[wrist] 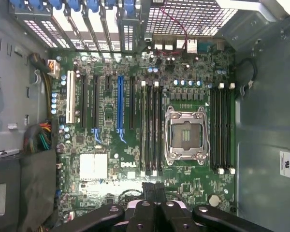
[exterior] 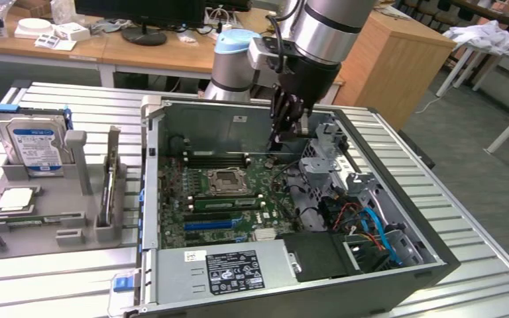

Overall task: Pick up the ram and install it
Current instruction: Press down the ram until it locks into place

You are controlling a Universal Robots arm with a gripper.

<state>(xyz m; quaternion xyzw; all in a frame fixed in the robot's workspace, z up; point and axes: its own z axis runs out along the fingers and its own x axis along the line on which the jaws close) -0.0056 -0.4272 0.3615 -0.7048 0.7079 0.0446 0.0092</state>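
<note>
1. Bench: carries the open case at frame centre and a grey rack at middle left of the exterior view.

2. Case: I see the board lying flat on its floor. Long dark slots run on both sides of the empty socket. In the exterior view a drive cage and loose cables crowd the right half of the case.

3. Rack: holds the drive at upper left and the processor below it. I take the low green stick lying across the rack's front to be the ram. A taller board stands between it and the case's left wall.

4. Hand: it hangs inside the case at upper centre, between the back wall and the cage, well apart from the ram. In the wrist view the fingers are pressed together with nothing between them.

5. Step in hand: I judge the pick-up not yet made, since the hand is empty and over the board.

6. Requirements for a pick, as I judge them:
   - fingers parted before contact;
   - lift clear of the case rim before any travel toward the rack;
   - grip taken on the ram's upper edge.

7. Clearances: room is tight beside the cage and along the case wall next to the taller board. There is open room above the case and above the rack.
</note>
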